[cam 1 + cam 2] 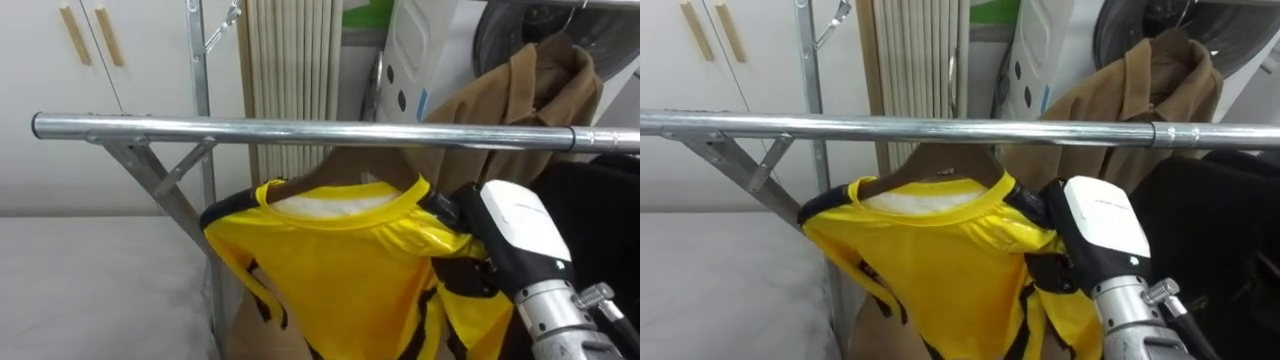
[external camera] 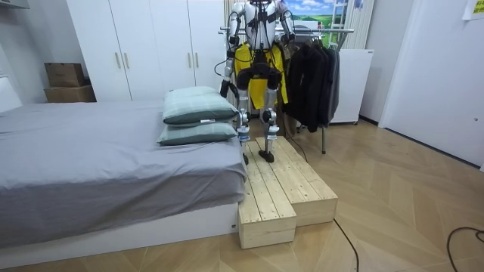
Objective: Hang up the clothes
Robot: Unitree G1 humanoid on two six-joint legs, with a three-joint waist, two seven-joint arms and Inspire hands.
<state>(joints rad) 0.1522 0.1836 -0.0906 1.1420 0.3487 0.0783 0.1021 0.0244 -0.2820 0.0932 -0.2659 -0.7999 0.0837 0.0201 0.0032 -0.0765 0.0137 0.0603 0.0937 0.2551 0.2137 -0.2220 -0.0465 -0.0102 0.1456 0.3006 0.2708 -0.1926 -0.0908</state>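
A yellow shirt with black trim (image 1: 340, 270) sits on a brown wooden hanger (image 1: 325, 172) just below the metal clothes rail (image 1: 300, 130). The rail hides the hanger's hook, so I cannot tell whether it rests on the rail. My right hand (image 1: 515, 235) is at the shirt's right shoulder, fingers curled into the cloth there. In the room view I stand on a wooden platform (image 2: 287, 189) facing the rack, the yellow shirt (image 2: 243, 60) in front of me. My left hand (image 2: 224, 89) hangs low at my side, too small to read.
A brown coat (image 1: 520, 95) hangs behind the rail to the right, with dark garments (image 1: 600, 200) beyond it. The rack's slanted brace (image 1: 165, 190) and upright are at left. A bed (image 2: 91, 166) with two pillows (image 2: 198, 113) lies to my left, and white wardrobes (image 2: 151, 45) stand behind it.
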